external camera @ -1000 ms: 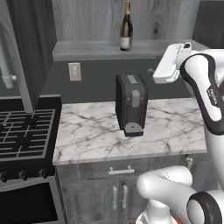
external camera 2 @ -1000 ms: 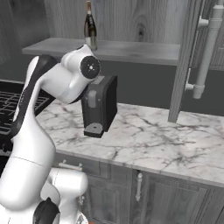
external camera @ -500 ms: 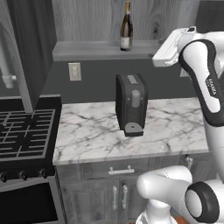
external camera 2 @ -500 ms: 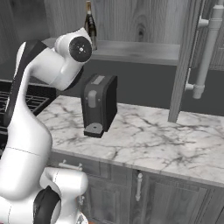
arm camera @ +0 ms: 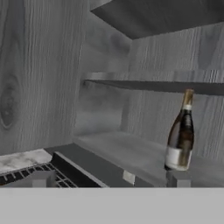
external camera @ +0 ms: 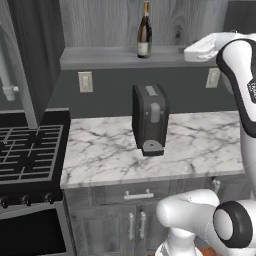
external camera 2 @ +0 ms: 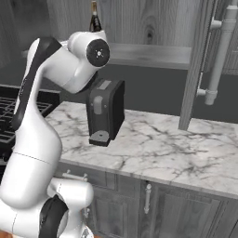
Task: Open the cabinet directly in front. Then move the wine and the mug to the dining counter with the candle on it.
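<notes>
On marble worktop (external camera: 200, 145): coffee machine (external camera: 150, 119) | cabinet (arm camera: 109, 144) shelf: wine (arm camera: 180, 139) upright | gripper (arm camera: 109, 178) wide apart, empty

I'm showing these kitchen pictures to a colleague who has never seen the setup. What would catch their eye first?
Probably the wine, a dark bottle with a gold top standing alone on the bottom shelf of the open cabinet. Below it a black coffee machine stands on the marble worktop. The big white arm reaches up toward the shelf, and in the hand view the open gripper faces the bottle without touching it.
</notes>
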Available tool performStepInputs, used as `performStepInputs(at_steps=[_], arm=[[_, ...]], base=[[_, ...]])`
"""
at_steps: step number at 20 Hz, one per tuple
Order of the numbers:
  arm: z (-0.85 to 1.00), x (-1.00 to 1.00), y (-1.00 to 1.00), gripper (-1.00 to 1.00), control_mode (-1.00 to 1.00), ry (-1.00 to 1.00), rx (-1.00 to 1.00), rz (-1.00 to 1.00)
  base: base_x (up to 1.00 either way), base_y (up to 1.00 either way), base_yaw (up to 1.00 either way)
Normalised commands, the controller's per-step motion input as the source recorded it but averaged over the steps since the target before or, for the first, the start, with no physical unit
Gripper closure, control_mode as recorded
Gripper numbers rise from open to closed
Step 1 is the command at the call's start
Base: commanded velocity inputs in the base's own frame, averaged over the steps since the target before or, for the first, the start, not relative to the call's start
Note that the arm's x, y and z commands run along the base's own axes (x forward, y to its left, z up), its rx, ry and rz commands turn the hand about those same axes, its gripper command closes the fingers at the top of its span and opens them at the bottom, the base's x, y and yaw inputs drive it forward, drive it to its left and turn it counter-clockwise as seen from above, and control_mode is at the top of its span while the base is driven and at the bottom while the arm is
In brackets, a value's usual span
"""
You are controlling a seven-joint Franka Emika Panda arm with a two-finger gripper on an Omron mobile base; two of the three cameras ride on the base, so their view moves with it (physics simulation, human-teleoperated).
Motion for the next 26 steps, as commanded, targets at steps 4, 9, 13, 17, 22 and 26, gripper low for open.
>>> performStepInputs(at_steps=[4, 9, 13, 17, 22, 26], arm=[[0.14, 0.00, -0.21, -1.00, -1.00, 0.05, 0.37, -0.16], [0.26, 0.04, -0.06, -1.00, -1.00, 0.08, 0.17, -0.16], [0.22, 0.33, 0.13, -1.00, -1.00, 0.28, -0.03, -0.08], [0.21, 0.41, 0.21, -1.00, -1.00, 0.38, -0.11, -0.07], [0.02, 0.10, 0.03, -1.00, -1.00, 0.14, -0.03, -0.01], [0.00, 0.00, 0.00, -1.00, -1.00, 0.00, 0.00, 0.00]], base=[[0.00, 0.00, 0.00], [0.00, 0.00, 0.00], [0.00, 0.00, 0.00], [0.00, 0.00, 0.00], [0.00, 0.00, 0.00], [0.00, 0.00, 0.00]])
